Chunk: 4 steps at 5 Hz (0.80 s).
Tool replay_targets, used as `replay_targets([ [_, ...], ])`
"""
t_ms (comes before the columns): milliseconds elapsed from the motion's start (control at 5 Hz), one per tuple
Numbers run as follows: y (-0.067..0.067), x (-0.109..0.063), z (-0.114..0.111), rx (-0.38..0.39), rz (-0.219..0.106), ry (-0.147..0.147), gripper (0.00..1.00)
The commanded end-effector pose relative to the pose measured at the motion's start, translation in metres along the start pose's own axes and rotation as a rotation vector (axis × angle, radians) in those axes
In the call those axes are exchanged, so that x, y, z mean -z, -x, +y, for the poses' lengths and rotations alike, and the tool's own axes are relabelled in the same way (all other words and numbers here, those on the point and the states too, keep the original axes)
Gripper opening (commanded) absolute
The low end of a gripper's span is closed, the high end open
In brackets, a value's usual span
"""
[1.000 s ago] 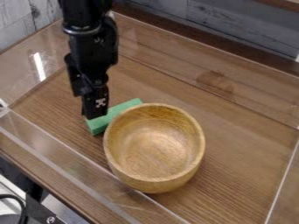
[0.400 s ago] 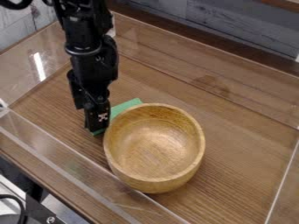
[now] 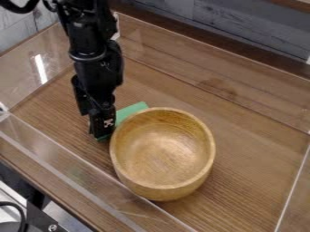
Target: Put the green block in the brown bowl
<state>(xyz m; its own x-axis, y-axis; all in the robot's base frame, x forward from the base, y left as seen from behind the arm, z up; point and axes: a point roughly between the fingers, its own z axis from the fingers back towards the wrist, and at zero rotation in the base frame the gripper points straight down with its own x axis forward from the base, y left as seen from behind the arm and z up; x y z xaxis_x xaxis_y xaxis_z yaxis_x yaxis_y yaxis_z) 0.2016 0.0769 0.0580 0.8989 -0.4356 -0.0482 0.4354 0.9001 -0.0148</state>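
The task is at an early stage: the small flat bright green block point(image 3: 130, 111) is not yet in the round light-brown wooden bowl point(image 3: 164, 152). It lies on the wooden bench point(image 3: 242, 100), just beside the bowl's rim on its upper-left side, and only its lower-left part is hidden behind the black end effector point(image 3: 101, 127). The end effector points down over the block with its fingers spread wide; I cannot tell if they already touch the block. The bowl holds nothing. In my judgement 3 steps remain: to close on the block, to lift it, and to release it inside the bowl.
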Motion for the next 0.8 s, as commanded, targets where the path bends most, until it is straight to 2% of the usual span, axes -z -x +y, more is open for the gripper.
replay_targets([
  [0,-0.0028,-0.0046,0.0057,-0.014,-0.026,-0.013,1.0],
  [600,-0.0071,-0.0026,0.0097,-0.025,-0.044,0.003,1.0],
])
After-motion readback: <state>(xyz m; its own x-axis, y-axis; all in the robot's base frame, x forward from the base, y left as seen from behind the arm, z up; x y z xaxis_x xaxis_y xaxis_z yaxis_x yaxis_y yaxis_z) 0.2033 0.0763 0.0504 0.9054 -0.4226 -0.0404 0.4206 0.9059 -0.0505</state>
